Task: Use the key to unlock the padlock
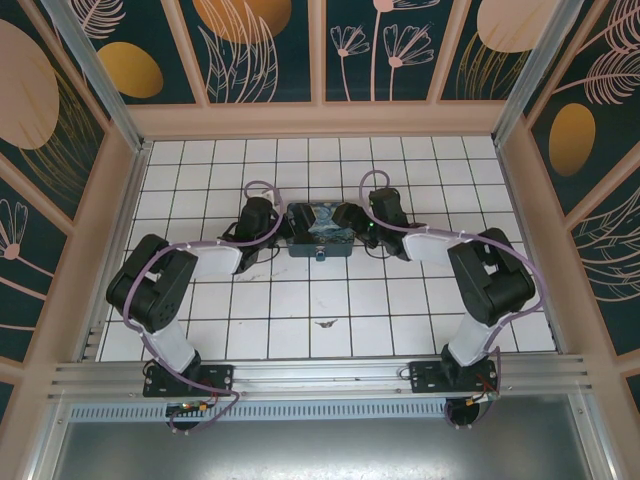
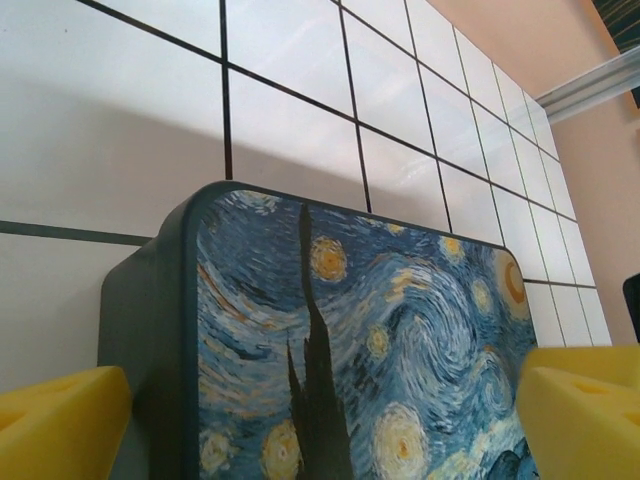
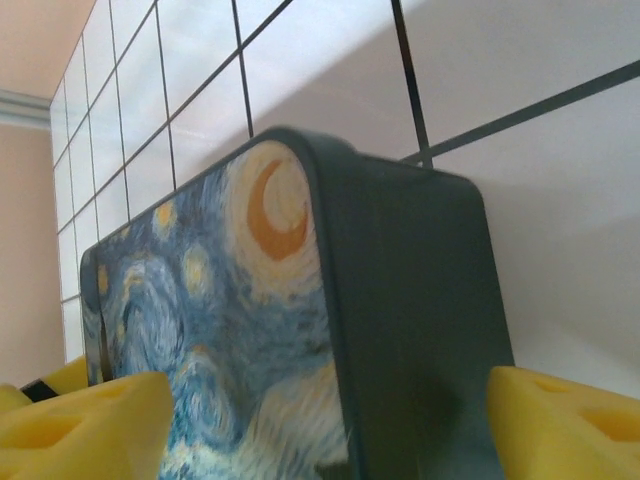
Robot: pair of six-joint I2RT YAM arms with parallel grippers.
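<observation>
Nearest, the key [image 1: 325, 323] lies flat on the white table [image 1: 260, 300]. Farther back, the padlock [image 1: 321, 254] sits at the near side of the painted box [image 1: 318, 225]. The left tool [image 2: 325, 410] and the right tool [image 3: 325, 400] are both wide apart, each reaching around one end of the box.

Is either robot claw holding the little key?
No, the key lies alone on the white tiled floor, apart from the painted box.
</observation>
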